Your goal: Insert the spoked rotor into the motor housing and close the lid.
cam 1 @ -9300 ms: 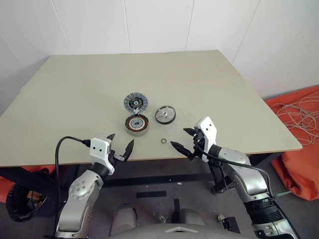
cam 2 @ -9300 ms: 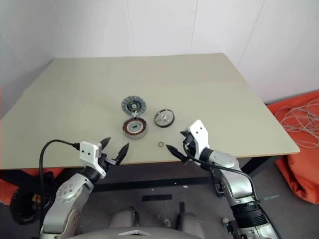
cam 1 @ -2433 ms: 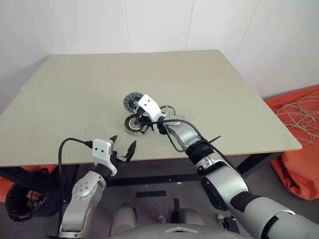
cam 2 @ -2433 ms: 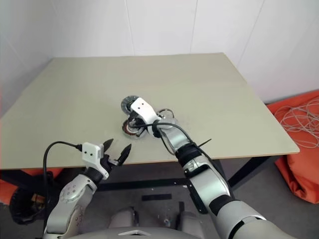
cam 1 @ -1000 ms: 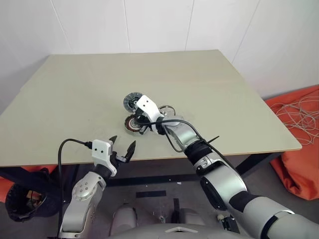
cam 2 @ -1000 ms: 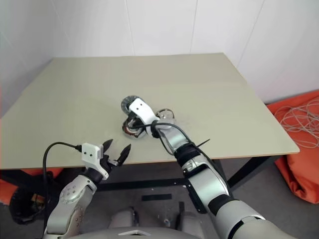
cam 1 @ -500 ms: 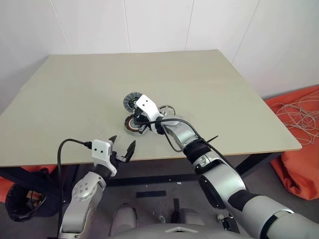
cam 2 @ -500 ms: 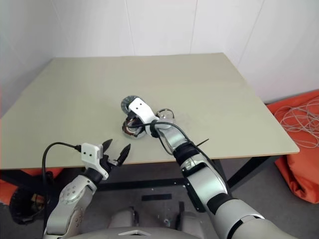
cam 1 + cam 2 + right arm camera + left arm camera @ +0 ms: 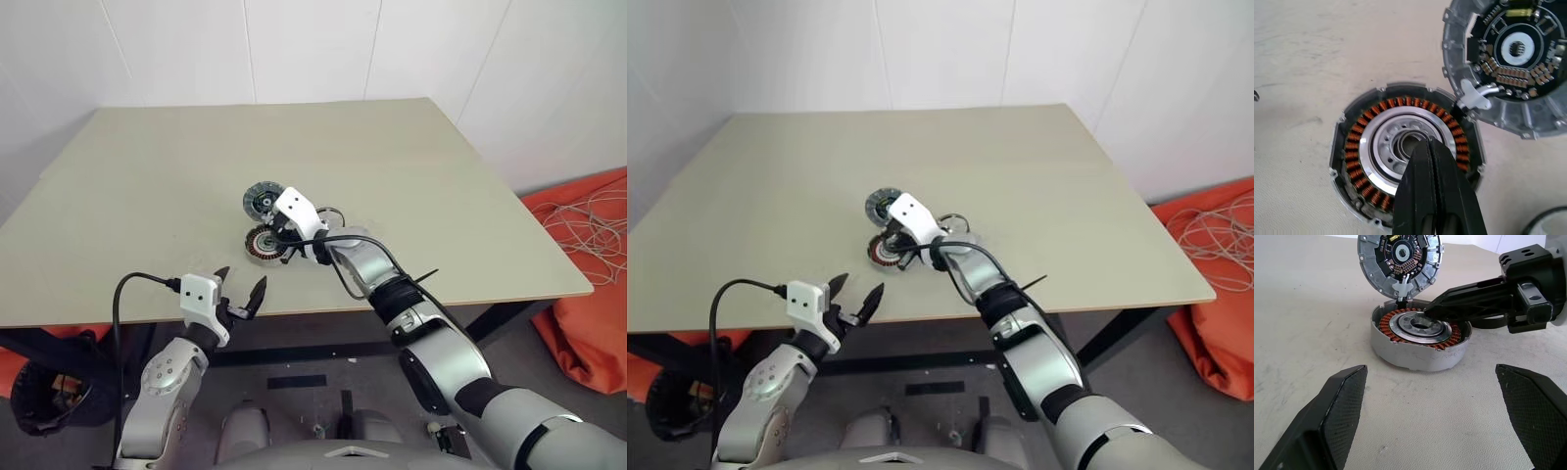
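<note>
Motor housing (image 9: 1420, 342): sits on the beige counter (image 9: 147, 196), round silver-grey cup with copper-coloured windings ringing a silver hub in its centre.
Lid (image 9: 1508, 63): round grey cover with a dark circuit board inside; in the left wrist view it stands tilted up at the housing's far edge, touching the rim, open.
Right gripper (image 9: 1426, 147): jaws pressed together, a small metal ring between them; the tips rest at the dark centre hole of the hub, reaching in from the robot's right.
Left gripper (image 9: 240, 287): jaws spread wide and holding nothing, poised at the near counter edge, well apart from the housing and facing it.
Dark-rimmed disc (image 9: 333, 213): lies on the counter just beyond the right arm, largely hidden by it.
</note>
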Robot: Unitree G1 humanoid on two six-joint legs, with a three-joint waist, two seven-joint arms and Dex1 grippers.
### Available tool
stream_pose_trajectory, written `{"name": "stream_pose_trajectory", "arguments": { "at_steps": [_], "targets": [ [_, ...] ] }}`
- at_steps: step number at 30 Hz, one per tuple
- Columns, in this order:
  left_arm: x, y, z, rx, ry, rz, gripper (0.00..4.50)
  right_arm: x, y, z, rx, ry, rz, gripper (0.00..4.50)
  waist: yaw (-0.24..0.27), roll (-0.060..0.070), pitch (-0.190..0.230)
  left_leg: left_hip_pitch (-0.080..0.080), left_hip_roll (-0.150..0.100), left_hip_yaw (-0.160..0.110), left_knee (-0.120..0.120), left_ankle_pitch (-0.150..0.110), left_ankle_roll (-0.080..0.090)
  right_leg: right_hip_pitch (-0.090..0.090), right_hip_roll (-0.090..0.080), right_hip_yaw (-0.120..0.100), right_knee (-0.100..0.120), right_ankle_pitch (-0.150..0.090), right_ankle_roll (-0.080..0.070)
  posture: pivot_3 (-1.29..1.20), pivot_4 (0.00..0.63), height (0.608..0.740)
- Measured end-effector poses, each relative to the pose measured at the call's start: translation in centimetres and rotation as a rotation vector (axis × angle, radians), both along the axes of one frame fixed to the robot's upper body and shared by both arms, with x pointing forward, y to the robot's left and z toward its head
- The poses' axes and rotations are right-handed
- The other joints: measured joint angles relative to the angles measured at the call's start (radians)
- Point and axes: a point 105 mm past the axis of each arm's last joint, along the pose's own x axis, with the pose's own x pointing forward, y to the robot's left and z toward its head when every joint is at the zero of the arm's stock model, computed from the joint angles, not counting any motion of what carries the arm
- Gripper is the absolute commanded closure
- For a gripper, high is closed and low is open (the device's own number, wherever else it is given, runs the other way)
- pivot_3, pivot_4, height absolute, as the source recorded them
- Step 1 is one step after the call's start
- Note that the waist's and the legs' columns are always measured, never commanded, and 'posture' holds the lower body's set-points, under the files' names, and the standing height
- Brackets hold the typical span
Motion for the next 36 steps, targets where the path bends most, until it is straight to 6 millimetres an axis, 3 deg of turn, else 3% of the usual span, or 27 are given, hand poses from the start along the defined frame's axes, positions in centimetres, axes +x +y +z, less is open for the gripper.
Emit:
{"name": "stream_pose_trajectory", "arguments": {
  "at_steps": [25,29,36],
  "targets": [
    [0.0,0.1,-0.1,-0.002,0.001,0.002,0.00,0.2,0.3,1.0,0.071,0.001,-0.036,4.49,0.000,0.000,0.000,0.000,0.000,0.000,0.000,0.000,0.000,0.000,0.000,0.000,0.001,0.000,0.000,0.00,0.000,0.740],
    [0.0,0.1,-0.1,-0.003,0.001,0.002,0.00,-0.2,1.0,1.9,0.108,-0.004,0.001,4.49,0.000,0.000,0.000,0.000,0.000,0.000,0.000,0.000,0.000,-0.001,0.000,0.000,0.001,0.000,0.000,0.00,0.000,0.740],
    [0.0,0.1,-0.2,-0.003,0.003,0.003,0.00,-1.0,2.2,1.6,0.097,0.013,0.043,4.49,0.000,0.000,0.000,0.000,0.000,0.000,0.000,0.000,0.000,-0.001,0.000,0.000,0.001,0.000,0.000,0.00,0.000,0.740]
  ]
}}
